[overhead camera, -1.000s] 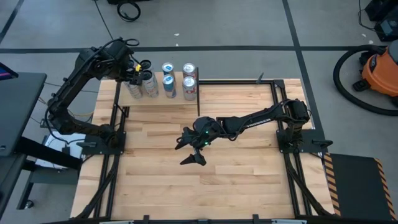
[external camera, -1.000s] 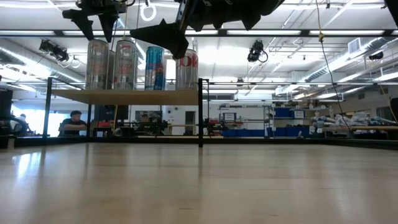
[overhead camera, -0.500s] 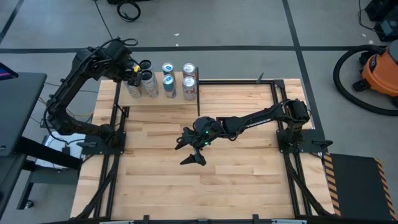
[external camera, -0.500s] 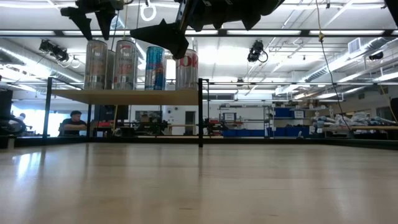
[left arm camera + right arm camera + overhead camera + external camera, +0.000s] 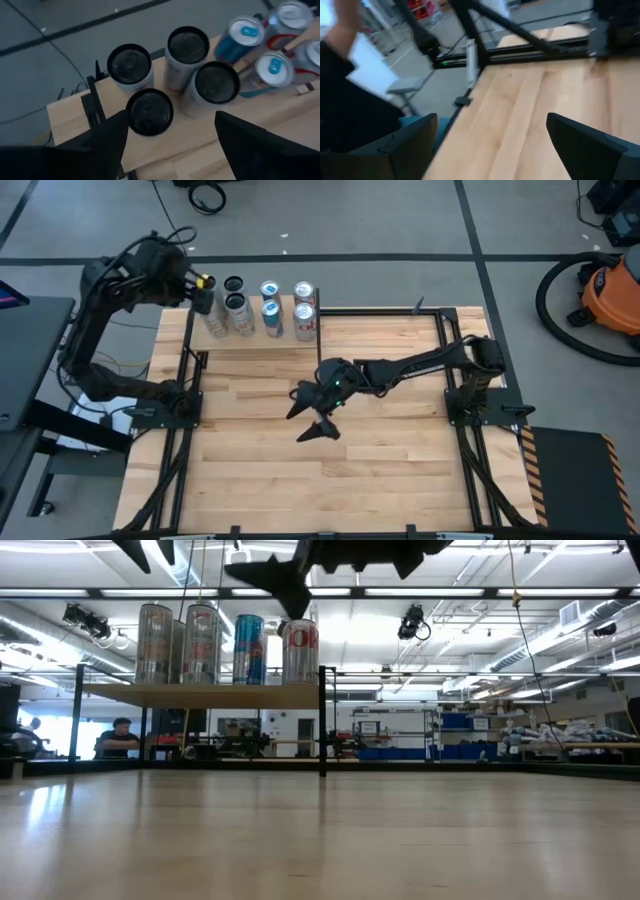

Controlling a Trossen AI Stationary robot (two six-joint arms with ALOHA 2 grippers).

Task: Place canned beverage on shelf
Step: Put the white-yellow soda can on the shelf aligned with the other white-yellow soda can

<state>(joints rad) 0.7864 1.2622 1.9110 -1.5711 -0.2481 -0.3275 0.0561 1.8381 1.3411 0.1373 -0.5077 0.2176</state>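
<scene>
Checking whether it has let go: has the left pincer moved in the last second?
Yes. The left pincer, open and empty, has risen higher above the cans on the shelf.

Cans [image 5: 262,307] clustered on the shelf [image 5: 255,332], at the table's [image 5: 400,450] far-left corner

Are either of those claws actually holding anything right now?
No. The left claw hangs open above the cans, and the right claw is open over the table.

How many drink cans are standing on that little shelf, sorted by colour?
Silver cans with black tops: 4
Blue cans: 2
Red-and-white cans: 2
Total: 8
</scene>
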